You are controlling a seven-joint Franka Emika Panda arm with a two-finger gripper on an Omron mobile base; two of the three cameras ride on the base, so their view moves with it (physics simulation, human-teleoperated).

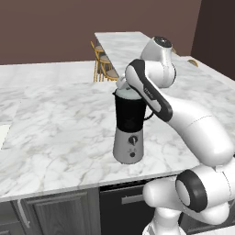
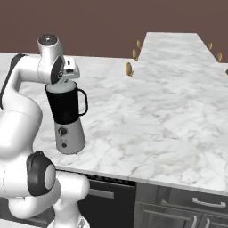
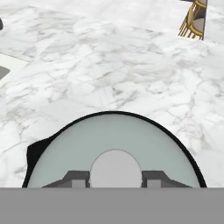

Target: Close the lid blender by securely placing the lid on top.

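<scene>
The blender [image 1: 130, 120] [image 2: 66, 113] stands upright near the front edge of the marble counter [image 1: 59, 133], black jar on a silver base with a dial. The pale grey-green lid [image 1: 127, 93] [image 2: 61, 87] [image 3: 65, 153] lies flat across the jar's mouth, and the black rim [image 3: 37, 151] shows around it. My gripper [image 3: 115, 178] [image 2: 67, 76] comes down on it at a slant, and its two fingertips [image 3: 76, 178] press on either side of the lid's centre knob. In the left base view my own forearm hides the hand.
Wooden chairs [image 1: 103, 64] [image 3: 197, 19] stand by the far island counter [image 2: 178, 49]. A pale inset [image 1: 2, 135] [image 3: 8, 65] sits in the counter to the left. Dark drawers [image 2: 196, 205] run under the counter's front edge. Bare marble surrounds the blender.
</scene>
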